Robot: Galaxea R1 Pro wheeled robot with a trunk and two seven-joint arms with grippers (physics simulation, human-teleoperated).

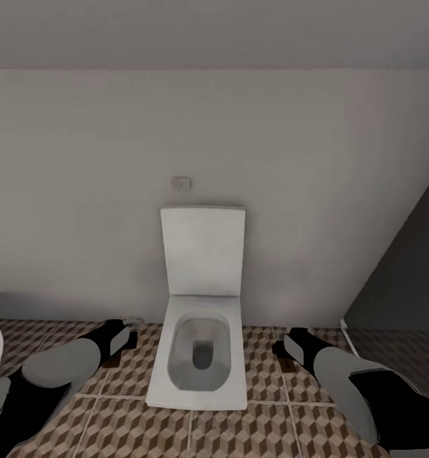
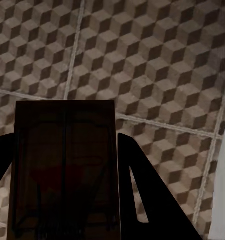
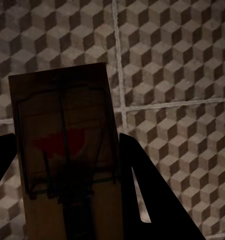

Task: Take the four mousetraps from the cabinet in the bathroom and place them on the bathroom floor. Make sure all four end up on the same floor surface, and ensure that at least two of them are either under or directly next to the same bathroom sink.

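Head view: square white toilet [image 1: 200,356] at 12 o'clock on cube-pattern brown/beige floor tiles [image 1: 291,426]; sink edge at far left.

L wrist: left gripper [image 2: 67,170] clamped on flat dark brown mousetrap [image 2: 65,165].

R wrist: right gripper [image 3: 67,170] clamped on second dark mousetrap [image 3: 67,150].

Best: turn to sink, lower close to floor before release.

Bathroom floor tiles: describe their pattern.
The bathroom floor carries a brown, beige and white 3D-cube print with pale grout lines, clearest in the left wrist view.

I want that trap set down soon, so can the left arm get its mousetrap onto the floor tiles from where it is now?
Probably yes: the left gripper holds its mousetrap over bare bathroom floor, nothing between.
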